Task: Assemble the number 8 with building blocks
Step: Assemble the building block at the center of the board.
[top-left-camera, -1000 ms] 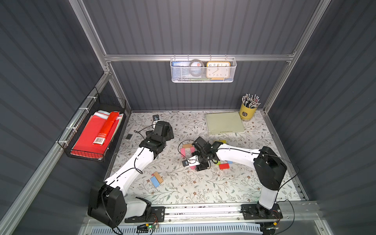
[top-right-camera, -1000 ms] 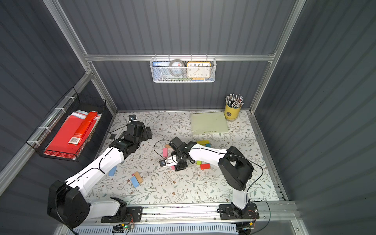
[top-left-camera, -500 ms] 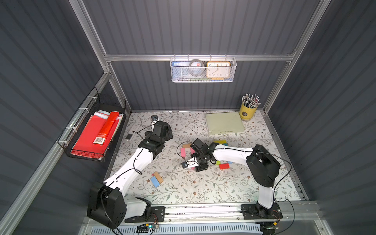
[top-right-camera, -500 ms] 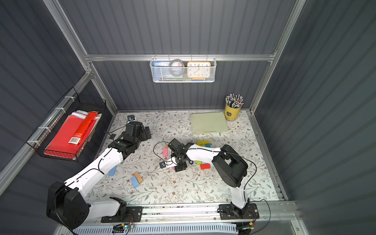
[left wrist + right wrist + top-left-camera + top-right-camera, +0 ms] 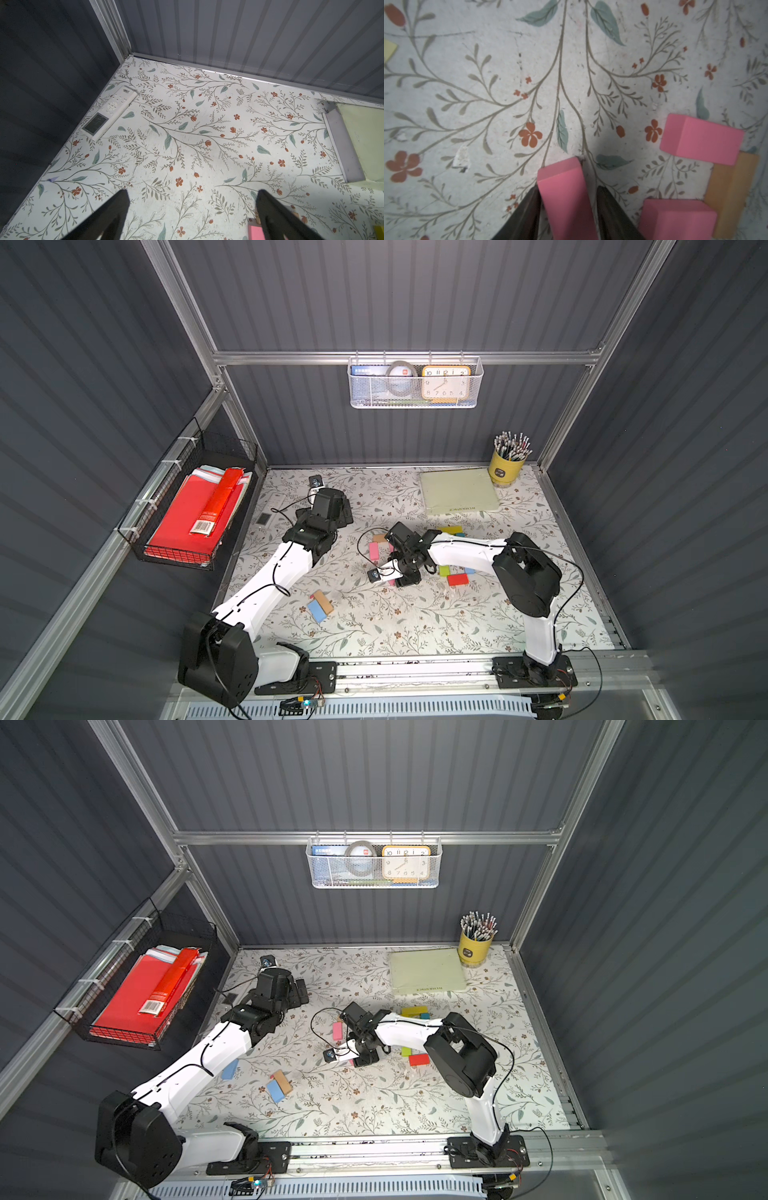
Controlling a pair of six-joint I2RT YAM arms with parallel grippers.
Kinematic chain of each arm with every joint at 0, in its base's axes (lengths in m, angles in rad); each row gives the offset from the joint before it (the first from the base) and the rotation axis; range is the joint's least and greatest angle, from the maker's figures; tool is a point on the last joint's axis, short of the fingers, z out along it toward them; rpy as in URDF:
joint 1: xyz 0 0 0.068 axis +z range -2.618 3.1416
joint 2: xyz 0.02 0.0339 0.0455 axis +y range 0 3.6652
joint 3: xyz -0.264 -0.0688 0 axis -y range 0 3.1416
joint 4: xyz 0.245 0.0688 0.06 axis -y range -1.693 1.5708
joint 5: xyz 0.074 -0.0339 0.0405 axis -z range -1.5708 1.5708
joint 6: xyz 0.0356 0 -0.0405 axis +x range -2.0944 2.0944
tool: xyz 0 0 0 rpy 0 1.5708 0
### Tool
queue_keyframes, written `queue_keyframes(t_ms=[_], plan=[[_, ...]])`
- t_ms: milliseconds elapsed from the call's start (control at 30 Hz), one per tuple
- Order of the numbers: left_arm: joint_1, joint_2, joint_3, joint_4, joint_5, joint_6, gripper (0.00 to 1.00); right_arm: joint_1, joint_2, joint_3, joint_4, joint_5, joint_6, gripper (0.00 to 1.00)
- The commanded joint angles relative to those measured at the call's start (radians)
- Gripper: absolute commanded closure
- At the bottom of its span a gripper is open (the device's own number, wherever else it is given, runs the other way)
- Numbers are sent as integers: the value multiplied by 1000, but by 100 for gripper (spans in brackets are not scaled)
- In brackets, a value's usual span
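- Left tool (image 5: 192,192) spread wide open above the floral table (image 5: 187,124).
- Right tool (image 5: 568,188) flanks a pink block (image 5: 560,176); whether it grips cannot be told.

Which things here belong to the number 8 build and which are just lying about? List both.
For the job: pink block between the fingers of the right gripper; two more pink blocks; tan block; red block; blue and tan pair; yellow and green blocks.
Lying about: remote control; pale green pad; pencil cup; clock; red box.
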Motion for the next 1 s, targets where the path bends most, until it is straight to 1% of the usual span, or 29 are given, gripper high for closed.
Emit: queue_keyframes(t_ms=[0, 267, 433, 767, 967], plan=[[7, -15, -15, 10, -10, -4, 1, -6, 25, 7, -29, -18, 11, 60], [10, -13, -16, 9, -11, -2, 1, -6, 40, 26, -1, -36, 10, 69], [10, -15, -18, 7, -15, -2, 1, -7, 73, 63, 4, -42, 7, 71], [12, -15, -20, 7, -19, -2, 1, -16, 115, 120, 12, -36, 18, 71], [12, -14, -20, 7, -19, -2, 1, -22, 126, 126, 25, -32, 30, 68]])
